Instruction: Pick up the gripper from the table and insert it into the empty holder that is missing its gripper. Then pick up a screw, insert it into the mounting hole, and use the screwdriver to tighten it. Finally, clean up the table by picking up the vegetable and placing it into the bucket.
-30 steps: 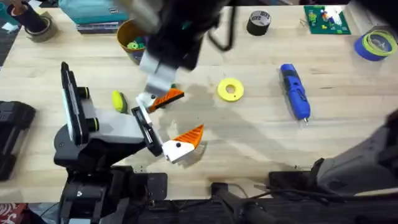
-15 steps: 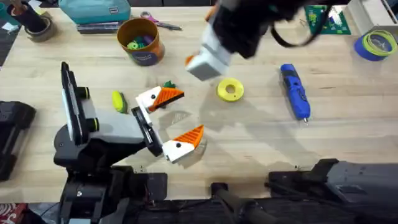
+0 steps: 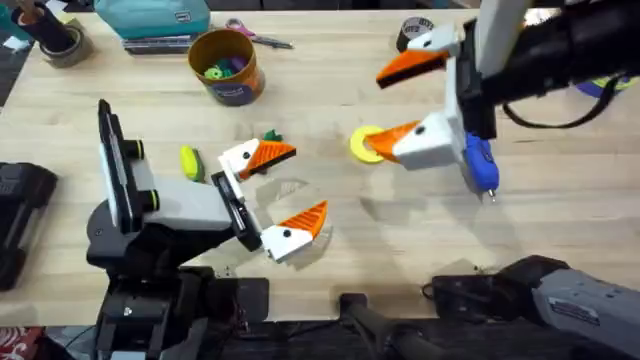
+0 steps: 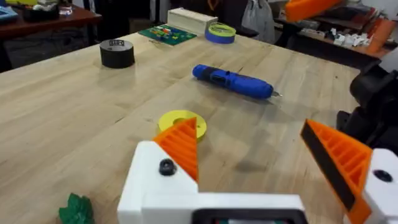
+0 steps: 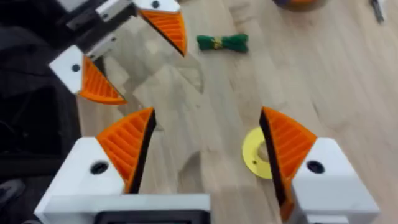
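Two grippers, left (image 3: 272,197) and right (image 3: 405,100), jaws released; one screwdriver (image 3: 476,160), one bucket (image 3: 226,67).

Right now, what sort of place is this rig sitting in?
Probably a robotics lab or workshop bench: a butcher-block table holding a blue screwdriver, tape rolls, and a green circuit board, with cluttered worktables behind.

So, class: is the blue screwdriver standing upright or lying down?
Lying down: the screwdriver rests lengthwise on the table, near the yellow ring.
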{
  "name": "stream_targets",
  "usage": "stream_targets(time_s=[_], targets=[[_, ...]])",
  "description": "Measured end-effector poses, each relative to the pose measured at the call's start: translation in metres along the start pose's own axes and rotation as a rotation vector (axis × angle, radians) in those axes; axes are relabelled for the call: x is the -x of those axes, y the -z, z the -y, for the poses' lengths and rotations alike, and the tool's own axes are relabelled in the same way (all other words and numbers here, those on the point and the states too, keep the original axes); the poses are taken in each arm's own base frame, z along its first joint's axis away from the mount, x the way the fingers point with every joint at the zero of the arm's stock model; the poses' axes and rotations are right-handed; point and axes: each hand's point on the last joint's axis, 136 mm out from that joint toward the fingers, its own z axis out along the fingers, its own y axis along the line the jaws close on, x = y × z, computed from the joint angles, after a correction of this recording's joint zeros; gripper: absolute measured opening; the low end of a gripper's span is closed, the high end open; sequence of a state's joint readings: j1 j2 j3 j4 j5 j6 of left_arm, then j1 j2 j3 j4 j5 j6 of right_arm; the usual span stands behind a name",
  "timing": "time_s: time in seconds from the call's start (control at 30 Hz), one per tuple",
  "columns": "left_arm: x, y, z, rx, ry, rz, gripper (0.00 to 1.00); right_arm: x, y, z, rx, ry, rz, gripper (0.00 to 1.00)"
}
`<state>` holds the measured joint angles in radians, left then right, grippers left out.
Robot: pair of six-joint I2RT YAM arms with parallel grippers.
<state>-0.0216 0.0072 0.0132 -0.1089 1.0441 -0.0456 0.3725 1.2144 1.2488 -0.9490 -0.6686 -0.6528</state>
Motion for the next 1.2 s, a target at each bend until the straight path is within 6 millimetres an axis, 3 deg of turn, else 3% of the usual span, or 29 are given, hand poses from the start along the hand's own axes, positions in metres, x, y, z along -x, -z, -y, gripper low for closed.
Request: stream_targets(time_s=[0.13,0.37,1.2], targets=[[0.0,0.0,0.0,0.0,0.0,0.0,0.985,-0.012,-0.005,-0.008,0.118,0.031,0.092,0.996],[0.0,0.0,0.0,0.0,0.0,0.0,0.985,-0.015,-0.009,-0.027,0.252,0.078,0.215,0.996],[0.0,0.0,0.0,0.0,0.0,0.0,0.985,-0.014,-0.01,-0.022,0.227,0.139,0.221,0.996]])
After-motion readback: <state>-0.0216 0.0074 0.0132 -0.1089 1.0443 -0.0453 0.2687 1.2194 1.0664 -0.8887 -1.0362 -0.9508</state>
